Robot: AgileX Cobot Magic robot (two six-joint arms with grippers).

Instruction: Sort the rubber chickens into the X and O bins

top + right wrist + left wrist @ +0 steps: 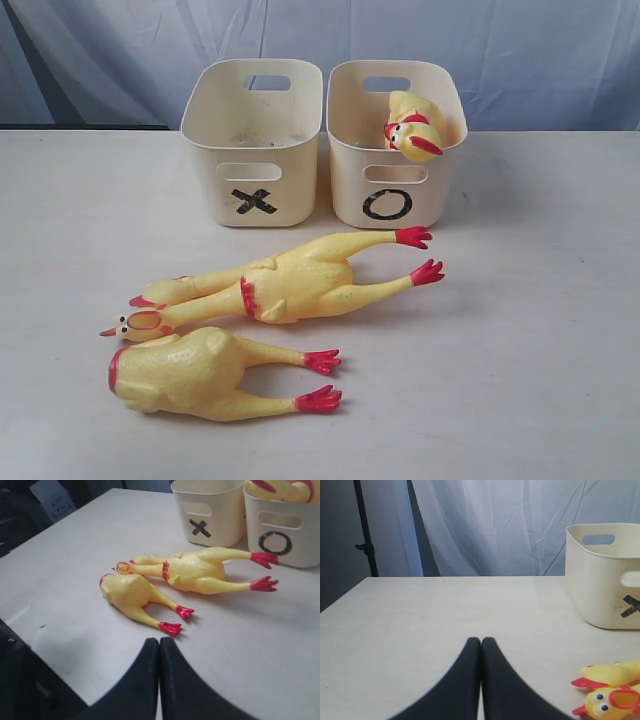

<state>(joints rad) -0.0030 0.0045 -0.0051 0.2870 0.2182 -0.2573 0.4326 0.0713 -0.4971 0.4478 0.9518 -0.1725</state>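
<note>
high over the table (420, 610), left end effector (481, 641) closed, right end effector (159, 641) closed

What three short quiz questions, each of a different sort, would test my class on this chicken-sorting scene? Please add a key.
1. True or false: the chicken head lies in the O bin.
2. Multiple choice: how many chicken pieces lie on the table? A one, B two, C three.
3. Fill in: the left gripper and the right gripper are both ____.

Key
1. True.
2. C: the whole chicken, the headless body and a separate head and neck.
3. Shut, with nothing between the jaws.
</note>
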